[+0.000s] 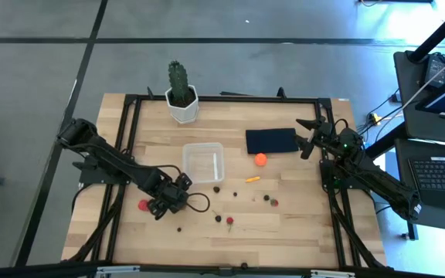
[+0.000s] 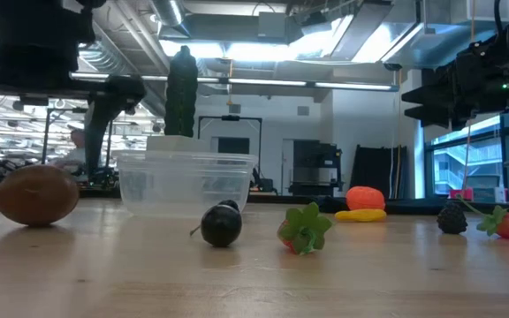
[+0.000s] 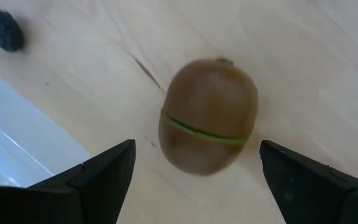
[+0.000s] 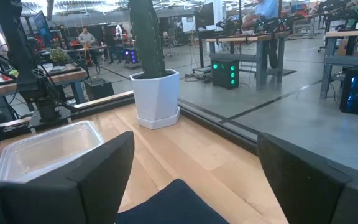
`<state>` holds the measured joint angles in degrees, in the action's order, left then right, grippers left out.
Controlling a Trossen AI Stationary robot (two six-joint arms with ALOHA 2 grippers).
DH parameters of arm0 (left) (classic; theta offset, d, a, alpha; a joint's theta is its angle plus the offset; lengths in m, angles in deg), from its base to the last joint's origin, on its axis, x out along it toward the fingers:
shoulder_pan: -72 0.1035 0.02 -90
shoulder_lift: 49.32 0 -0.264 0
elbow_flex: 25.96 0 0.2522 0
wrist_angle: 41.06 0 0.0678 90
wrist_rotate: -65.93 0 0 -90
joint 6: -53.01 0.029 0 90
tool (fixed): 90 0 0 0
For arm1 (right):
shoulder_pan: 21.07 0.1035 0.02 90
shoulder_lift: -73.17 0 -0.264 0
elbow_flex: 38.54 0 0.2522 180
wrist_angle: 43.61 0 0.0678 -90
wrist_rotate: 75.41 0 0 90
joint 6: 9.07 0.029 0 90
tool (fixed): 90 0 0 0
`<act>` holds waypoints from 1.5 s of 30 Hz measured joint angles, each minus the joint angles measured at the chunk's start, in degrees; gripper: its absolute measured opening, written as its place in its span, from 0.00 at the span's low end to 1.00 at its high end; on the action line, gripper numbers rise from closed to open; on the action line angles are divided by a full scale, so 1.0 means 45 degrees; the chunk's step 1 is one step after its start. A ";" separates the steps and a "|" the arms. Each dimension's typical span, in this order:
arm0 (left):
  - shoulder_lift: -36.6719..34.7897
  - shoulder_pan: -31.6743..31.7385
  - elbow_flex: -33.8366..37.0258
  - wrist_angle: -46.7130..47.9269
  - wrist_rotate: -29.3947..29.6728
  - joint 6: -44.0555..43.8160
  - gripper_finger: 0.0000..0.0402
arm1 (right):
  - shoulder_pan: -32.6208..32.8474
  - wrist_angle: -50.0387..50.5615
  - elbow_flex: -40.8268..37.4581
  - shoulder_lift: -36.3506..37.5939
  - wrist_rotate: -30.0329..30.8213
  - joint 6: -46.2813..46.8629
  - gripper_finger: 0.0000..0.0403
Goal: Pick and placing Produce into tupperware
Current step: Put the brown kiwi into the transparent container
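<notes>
From above, the left gripper (image 1: 168,202) hangs low over the pale wooden worktop (image 1: 284,224), near the small clear square plastic tupperware (image 1: 204,161), which looks empty. The right gripper (image 1: 309,135) waits over the flat dark navy rectangle (image 1: 270,140), near an orange ball (image 1: 260,160) and a yellow sliver (image 1: 253,179). Dark berries and red pieces lie scattered across the boards.

At table height, a brown egg-shaped kiwi (image 2: 37,195) sits apart from the tupperware (image 2: 184,181), with a dark berry (image 2: 221,224) and a leafy red strawberry (image 2: 302,230) nearer the camera; a bright workshop stretches behind.

The left wrist view shows the gripper's fingers (image 3: 104,171) spread wide, the kiwi (image 3: 207,126) between and beyond them, ungrasped. The rounded fruit could roll or squirt free if the fingers close off-centre.

The right wrist view shows that gripper open, facing a green cactus in a white hexagonal pot (image 4: 157,96) and people at distant benches.
</notes>
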<state>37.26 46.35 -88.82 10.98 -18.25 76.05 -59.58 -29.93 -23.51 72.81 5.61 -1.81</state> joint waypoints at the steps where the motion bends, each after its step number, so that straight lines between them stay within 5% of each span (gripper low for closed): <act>1: 0.0001 0.0000 0.0000 -0.0103 -0.0096 0.0036 0.83 | 0.0003 0.0000 -0.0001 0.0000 0.0003 0.0003 0.84; 16: 0.1256 0.0000 0.0000 -0.0494 -0.0232 0.0242 0.83 | 0.0000 0.0000 0.0002 0.0000 0.0003 0.0003 0.84; 45: 0.1270 0.0000 0.0000 -0.1098 -0.0126 0.0217 0.83 | -0.0001 0.0001 0.0002 0.0000 -0.0002 -0.0012 0.84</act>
<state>42.97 46.35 -88.82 6.04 -18.82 77.03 -59.59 -29.92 -23.50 72.81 5.60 -1.87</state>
